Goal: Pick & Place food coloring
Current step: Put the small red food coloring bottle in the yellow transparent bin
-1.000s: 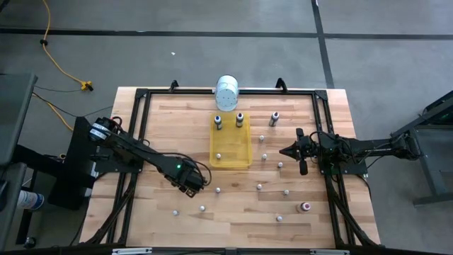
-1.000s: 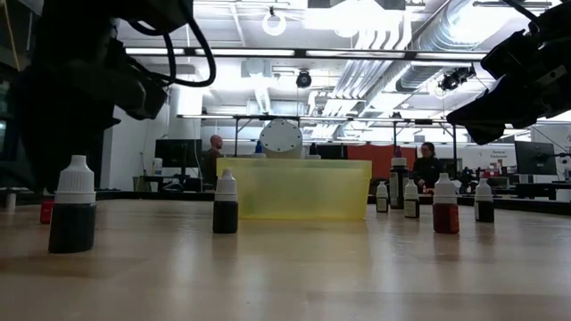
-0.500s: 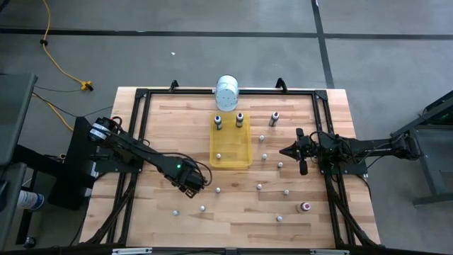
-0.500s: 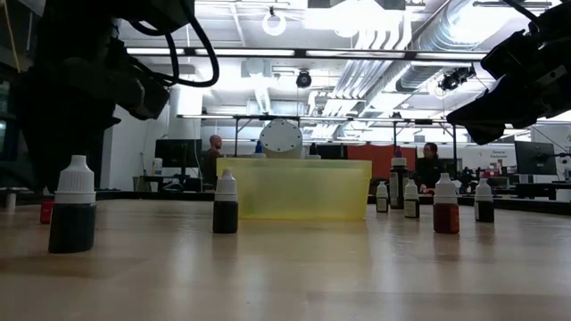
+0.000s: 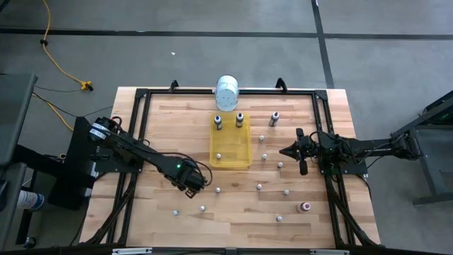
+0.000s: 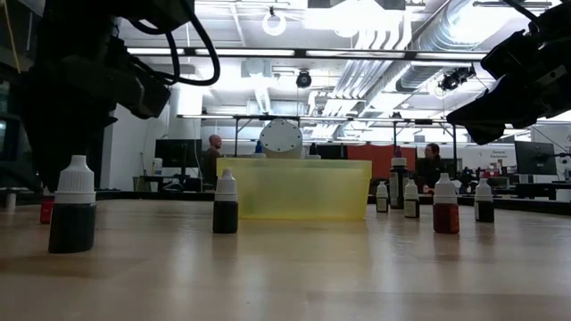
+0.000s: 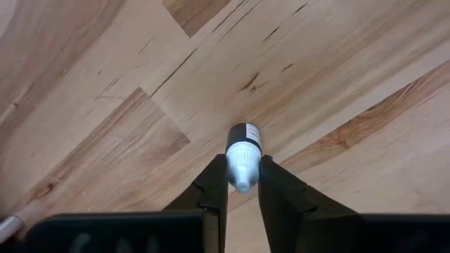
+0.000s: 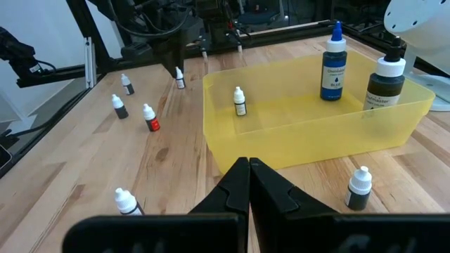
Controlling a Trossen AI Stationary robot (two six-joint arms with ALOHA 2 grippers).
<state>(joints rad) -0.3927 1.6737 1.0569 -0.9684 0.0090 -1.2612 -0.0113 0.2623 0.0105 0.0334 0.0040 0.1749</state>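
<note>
Small food coloring bottles with whitish caps stand scattered on the wooden table [image 5: 318, 113]. My left gripper [image 5: 192, 187] points straight down at the table's near left and is shut on one dark-bodied bottle [image 7: 244, 151], which the right wrist view also shows [image 8: 180, 79]. A yellow tray [image 5: 243, 160] at the middle holds two taller bottles [image 5: 219, 122] [image 5: 240, 119] and one tiny one [image 5: 219, 155]. My right gripper [image 5: 284, 151] hangs shut and empty at the right, right of the tray. My left gripper pinches the bottle's white cap [image 7: 243, 169] between its two fingers. The fingers come from above, pointing down, one on each side of the cap. The bottle stands upright, and its dark body [image 7: 245, 132] reaches down to the wood.
A large white cylindrical container [image 5: 226, 92] stands at the far edge behind the tray. Loose bottles lie right of and nearer than the tray, among them [image 5: 218, 190], [image 5: 260, 187], [image 5: 287, 192] and a red one standing upright. Two more stand near the front edge [image 5: 174, 212] [image 5: 202, 208].
</note>
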